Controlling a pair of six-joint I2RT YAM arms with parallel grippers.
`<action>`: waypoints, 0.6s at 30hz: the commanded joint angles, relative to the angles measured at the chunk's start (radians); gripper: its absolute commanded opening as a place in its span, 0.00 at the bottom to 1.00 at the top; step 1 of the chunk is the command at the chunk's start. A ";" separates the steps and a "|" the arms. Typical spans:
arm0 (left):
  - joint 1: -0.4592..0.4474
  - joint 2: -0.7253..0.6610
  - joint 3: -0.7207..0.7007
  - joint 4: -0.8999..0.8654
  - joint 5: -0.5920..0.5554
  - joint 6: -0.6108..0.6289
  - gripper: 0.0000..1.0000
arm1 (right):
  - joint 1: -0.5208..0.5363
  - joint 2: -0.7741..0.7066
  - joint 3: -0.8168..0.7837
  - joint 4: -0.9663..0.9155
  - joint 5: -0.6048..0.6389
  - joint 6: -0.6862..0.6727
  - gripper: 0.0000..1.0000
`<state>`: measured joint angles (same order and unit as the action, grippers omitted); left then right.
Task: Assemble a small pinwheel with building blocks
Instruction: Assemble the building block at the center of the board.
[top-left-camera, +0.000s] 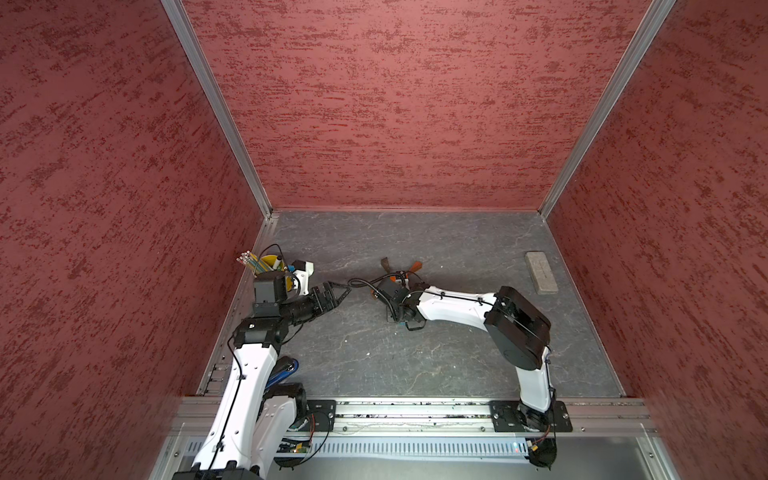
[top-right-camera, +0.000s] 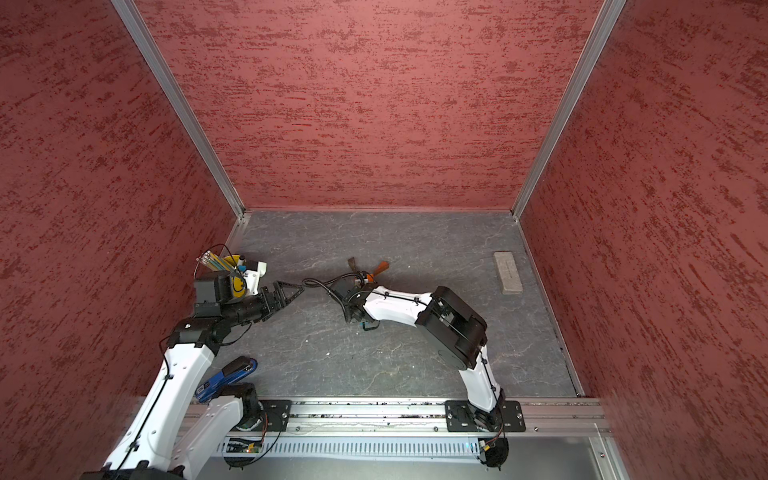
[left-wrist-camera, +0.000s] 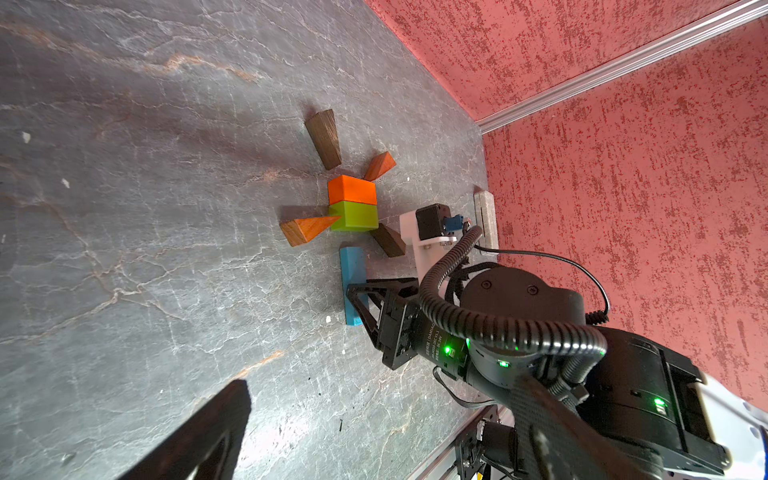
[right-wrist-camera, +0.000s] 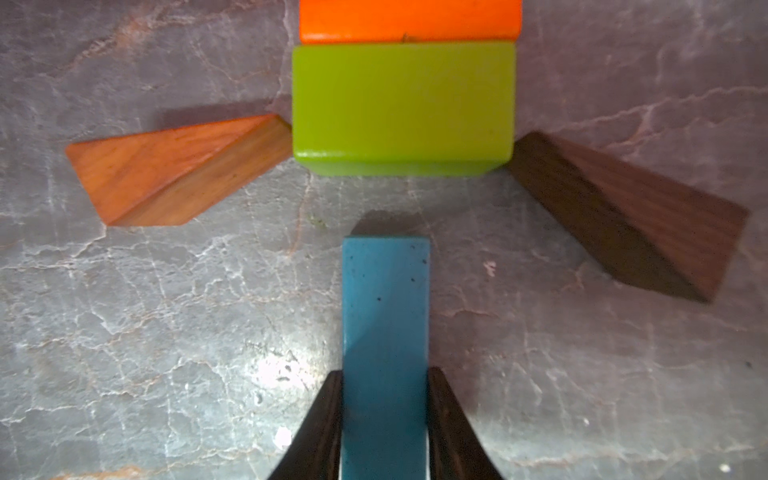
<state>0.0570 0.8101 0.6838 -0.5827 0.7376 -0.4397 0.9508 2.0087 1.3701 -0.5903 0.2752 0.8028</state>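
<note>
In both top views the right arm (top-left-camera: 453, 307) hides most of the pinwheel (left-wrist-camera: 353, 203) in the middle of the table (top-left-camera: 436, 357). The right claw (right-wrist-camera: 384, 374) pinches the blue bar (right-wrist-camera: 384, 299), which stops a bare gap short of the green block (right-wrist-camera: 401, 104). The left claw (top-left-camera: 344, 292) hangs spread, well apart.

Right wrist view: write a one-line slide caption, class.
Fingers clamp the blue bar, a gap short of the green block.
</note>
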 joint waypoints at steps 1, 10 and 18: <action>0.007 -0.013 -0.009 0.017 0.019 0.015 1.00 | -0.011 0.021 0.023 0.010 0.041 0.005 0.21; 0.007 -0.011 -0.009 0.018 0.021 0.015 1.00 | -0.015 0.029 0.023 0.026 0.036 -0.001 0.21; 0.008 -0.010 -0.009 0.021 0.023 0.015 1.00 | -0.018 0.032 0.021 0.035 0.031 -0.001 0.23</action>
<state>0.0570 0.8097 0.6838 -0.5823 0.7433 -0.4374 0.9405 2.0136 1.3701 -0.5701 0.2844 0.7959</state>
